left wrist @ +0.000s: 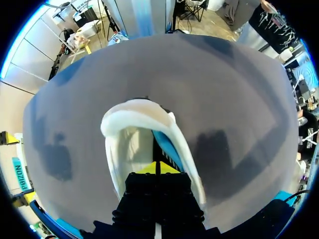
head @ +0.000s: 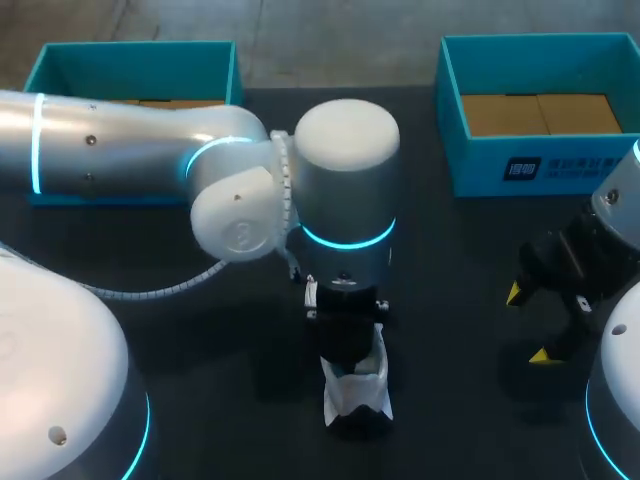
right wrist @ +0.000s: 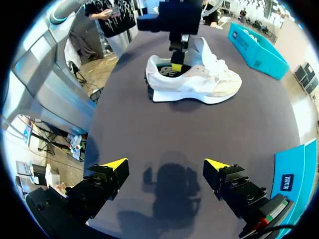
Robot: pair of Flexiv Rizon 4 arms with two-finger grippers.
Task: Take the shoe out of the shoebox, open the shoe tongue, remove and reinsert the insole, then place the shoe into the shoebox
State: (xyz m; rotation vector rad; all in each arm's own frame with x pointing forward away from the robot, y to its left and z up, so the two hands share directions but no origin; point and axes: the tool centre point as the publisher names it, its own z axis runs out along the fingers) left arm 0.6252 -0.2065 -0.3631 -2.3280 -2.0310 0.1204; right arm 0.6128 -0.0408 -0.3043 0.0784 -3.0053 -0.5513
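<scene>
The dark table (head: 200, 330) fills most of the head view. The left arm (head: 120, 140) comes in across it from the left side and bends down over the middle. The right arm (head: 620, 210) shows only at the right edge.

Two blue-green boxes stand at the far side of the table. The left box (head: 130, 65) is partly hidden behind the left arm. The right box (head: 520, 165) stands well apart from it at the far right, with brown card showing on its floor.

The white shoe (head: 358, 395) is outside both boxes. It sits upright on its sole on the table, near the front edge and under the end of the left arm.

The left gripper (left wrist: 157, 168) points straight down into the shoe's heel opening with its yellow tips pressed together. A blue strip (left wrist: 167, 149) of the shoe's inside lies just beside the tips. Whether the tips pinch it cannot be told.

The right gripper (right wrist: 167, 167) hangs over bare table to the right of the shoe, well apart from it. Its two fingers are spread wide with nothing between them, and its shadow lies on the table below
</scene>
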